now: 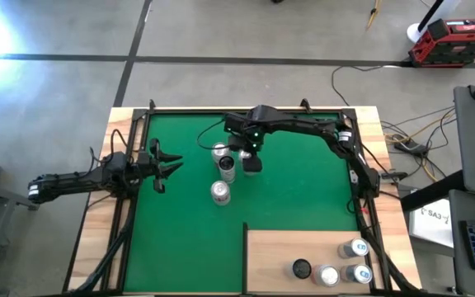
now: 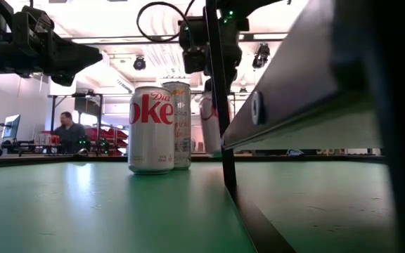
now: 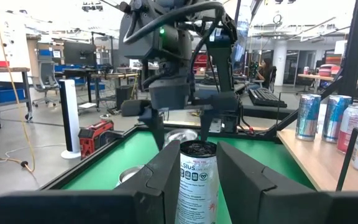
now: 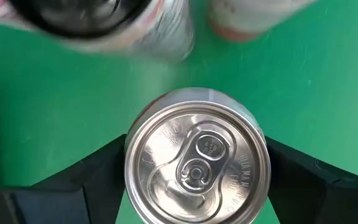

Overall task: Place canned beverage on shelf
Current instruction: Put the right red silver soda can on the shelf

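Right wrist view alone shows the right gripper (image 4: 194,180) fingers flanking a silver can (image 4: 197,165), grasp closed; left gripper (image 1: 165,165) mostly shut above green mat (image 1: 303,190).

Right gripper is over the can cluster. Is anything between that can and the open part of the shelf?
Nothing visible blocks it. The right gripper straddles a can, fingers closed on it. Three other cans stand beside it on the green mat, not toward the shelf, whose near-left area is bare; its four cans sit at the right end.
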`<action>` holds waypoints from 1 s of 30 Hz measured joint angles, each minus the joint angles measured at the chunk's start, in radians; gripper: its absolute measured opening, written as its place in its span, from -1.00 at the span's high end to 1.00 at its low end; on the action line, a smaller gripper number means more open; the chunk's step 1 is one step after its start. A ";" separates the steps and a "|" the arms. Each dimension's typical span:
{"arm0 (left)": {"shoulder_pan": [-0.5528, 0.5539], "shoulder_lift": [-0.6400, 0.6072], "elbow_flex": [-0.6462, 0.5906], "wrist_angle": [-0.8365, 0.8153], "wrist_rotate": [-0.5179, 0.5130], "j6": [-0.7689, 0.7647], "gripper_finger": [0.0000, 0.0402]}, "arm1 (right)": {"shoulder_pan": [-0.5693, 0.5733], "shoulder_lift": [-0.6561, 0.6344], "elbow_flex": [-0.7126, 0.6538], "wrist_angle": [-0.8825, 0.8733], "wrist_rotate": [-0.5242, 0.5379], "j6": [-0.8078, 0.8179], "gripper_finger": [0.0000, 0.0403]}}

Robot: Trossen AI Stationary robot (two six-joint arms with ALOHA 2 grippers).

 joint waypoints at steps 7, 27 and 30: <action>0.000 0.000 0.000 0.000 0.000 0.000 0.56 | 0.062 -0.050 0.000 -0.091 -0.016 0.118 -0.47; 0.000 0.000 0.000 0.000 0.000 0.000 0.56 | 0.225 -0.151 -0.086 -0.128 0.016 0.747 -0.47; 0.000 0.000 0.000 0.000 0.000 0.000 0.56 | 0.252 -0.171 -0.137 -0.100 0.027 0.788 -0.47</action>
